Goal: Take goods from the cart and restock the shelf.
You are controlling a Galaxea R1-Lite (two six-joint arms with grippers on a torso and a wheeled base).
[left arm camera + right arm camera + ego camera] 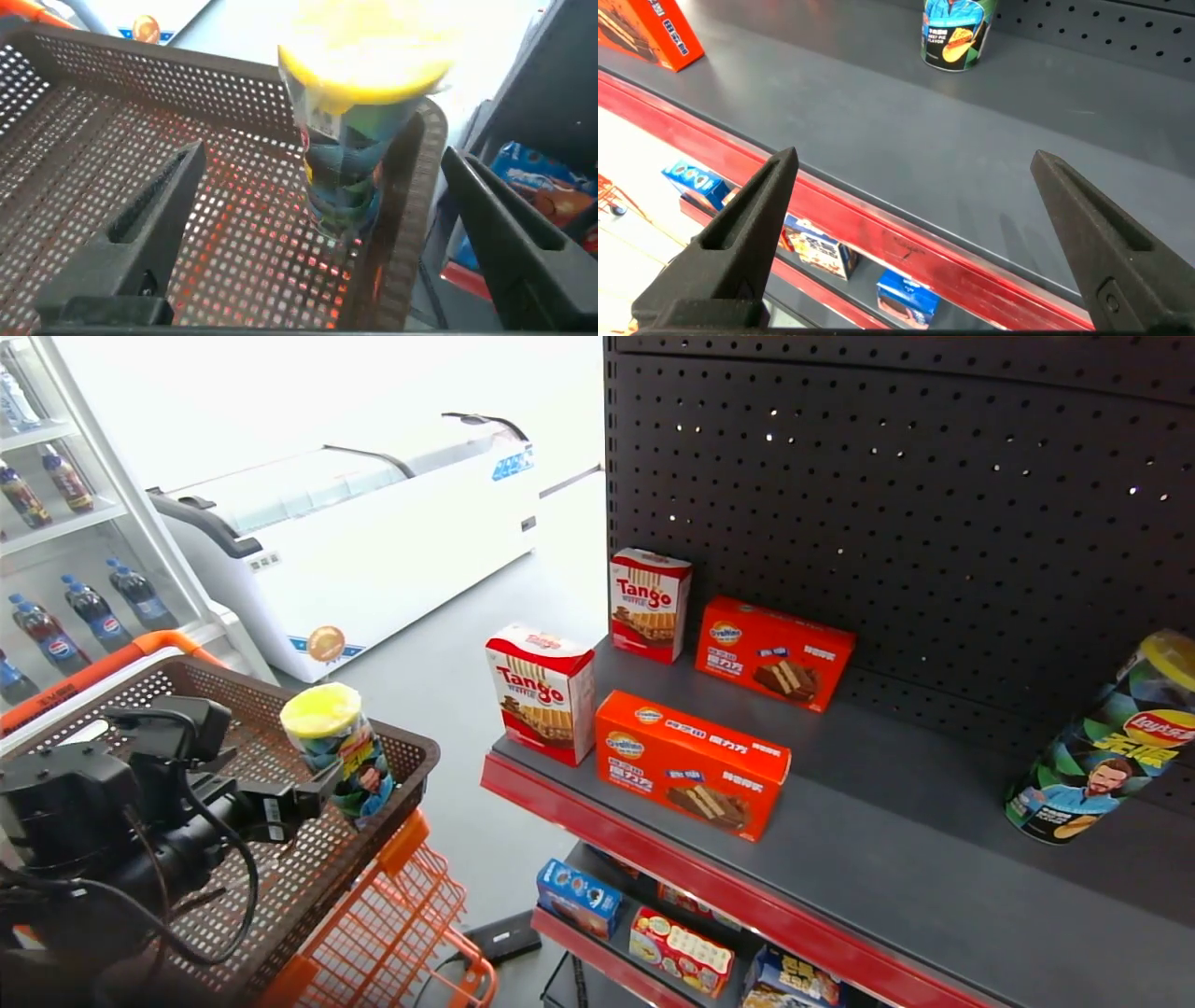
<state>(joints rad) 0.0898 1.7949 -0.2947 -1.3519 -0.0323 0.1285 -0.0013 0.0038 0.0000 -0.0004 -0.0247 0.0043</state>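
Observation:
A chip can (336, 749) with a yellow lid stands in the cart basket (280, 887), in its corner nearest the shelf. My left gripper (322, 786) is at the can; in the left wrist view the can (355, 149) sits between the spread fingers (154, 219) of the open gripper (322, 154), not touching either. My right gripper (913, 159) hangs open over bare shelf board (906, 121), with nothing in it. A second chip can (1106, 742) stands on the shelf at the right, seen farther off in the right wrist view (957, 33).
Two wafer boxes (541, 691) (649, 604) and two orange boxes (691, 763) (773, 651) stand on the shelf's left part. The shelf has a red front lip (709, 887) and a pegboard back (887, 504). Lower shelves hold snack packs (579, 896). A chest freezer (364, 541) stands behind the cart.

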